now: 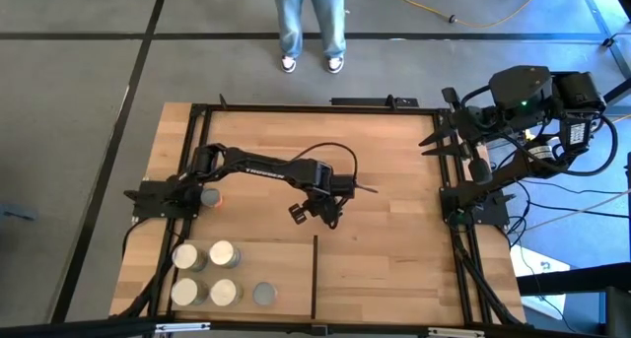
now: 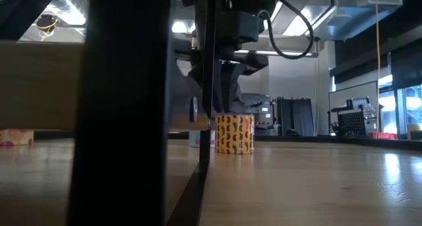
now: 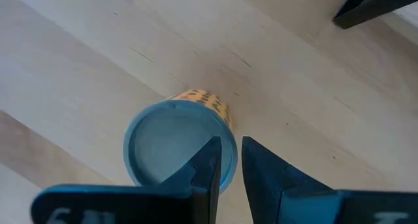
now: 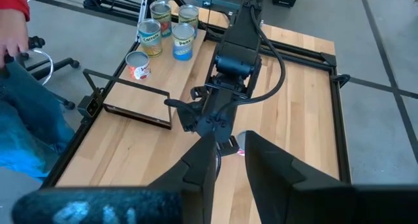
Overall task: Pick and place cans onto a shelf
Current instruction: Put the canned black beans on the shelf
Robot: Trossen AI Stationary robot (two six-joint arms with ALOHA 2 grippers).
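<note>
Eight cans show across the views, with two arms, one shelf and two people. From above, five cans [image 1: 222, 253] stand grouped on the shelf [image 1: 286, 274] at the tabletop's [image 1: 394, 170] 7 o'clock corner, all on the 9 o'clock side of its single black divider [image 1: 315, 274]. The other side holds nothing. A sixth can [image 1: 209, 197] stands off the shelf at 9 o'clock, just beside the left arm's base.

The seventh, a yellow-labelled can [image 3: 166, 145] with a blue top, is hidden under the arm in the high view. Only the left wrist and low views show it, upright on the tabletop near the centre. The left end effector [image 1: 315, 212] hangs directly over it. Its jaws stand a narrow gap apart above the can's rim and appear to hold nothing, though contact with the rim is hard to judge.

The right end effector [image 4: 230, 136] waits raised at 2 o'clock, jaws slightly parted and empty. Its wrist view alone shows the printed labels on the shelf cans. A person [image 1: 311, 23] in jeans stands on the floor at 12 o'clock.
</note>
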